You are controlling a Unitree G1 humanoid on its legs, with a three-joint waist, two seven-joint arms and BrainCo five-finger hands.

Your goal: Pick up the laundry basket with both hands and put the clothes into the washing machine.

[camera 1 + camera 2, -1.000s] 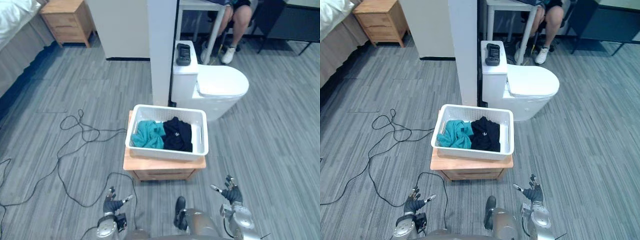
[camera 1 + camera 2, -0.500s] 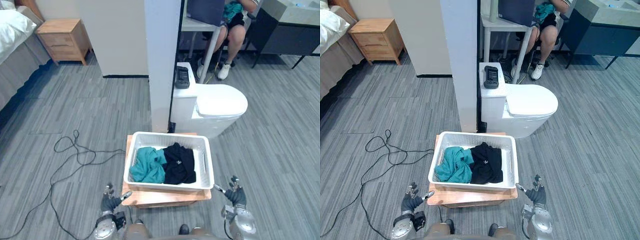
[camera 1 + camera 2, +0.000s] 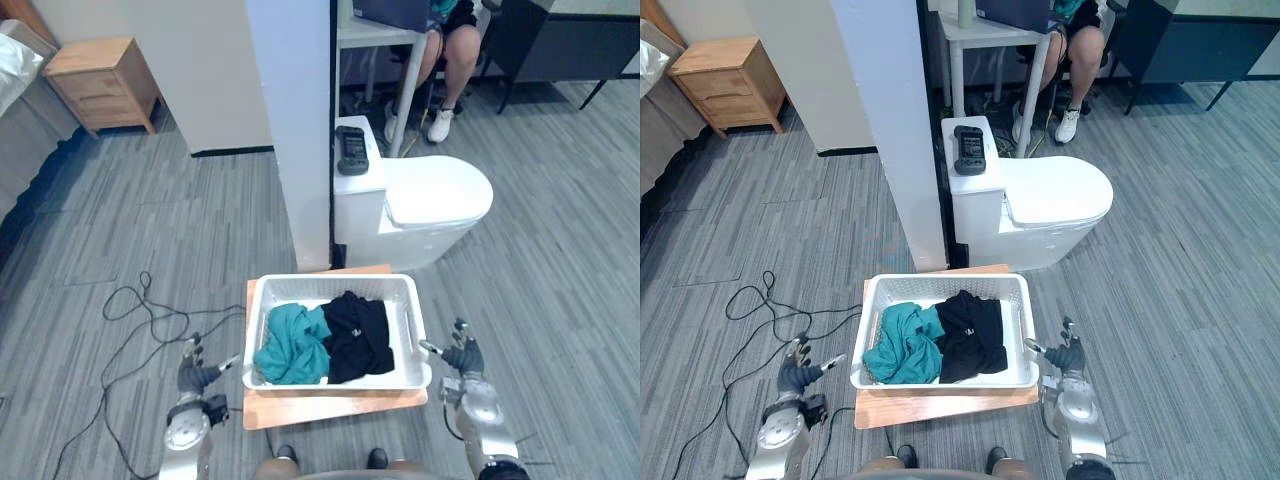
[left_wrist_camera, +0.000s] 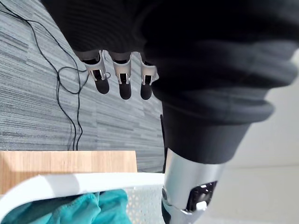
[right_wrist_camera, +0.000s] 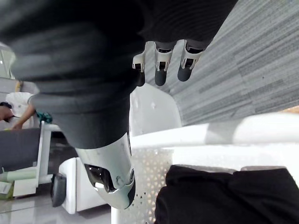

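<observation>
A low wooden stand (image 3: 330, 408) on grey floor (image 3: 560, 280) carries the laundry basket (image 3: 335, 281).

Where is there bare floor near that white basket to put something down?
Bare grey floor opens right of the laundry basket, beyond the right robot hand. Behind the basket it is crowded: toilet and white pillar stand close. The left robot hand hovers at its other side.

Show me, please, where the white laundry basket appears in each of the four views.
Left eye view: laundry basket low centre.
Right eye view: low centre, slightly left.
Left wrist view: its rim beyond the left hand, teal cloth inside.
Right wrist view: its rim beyond the right hand, black cloth inside.
Shared landmark: wooden stand beneath it.
</observation>
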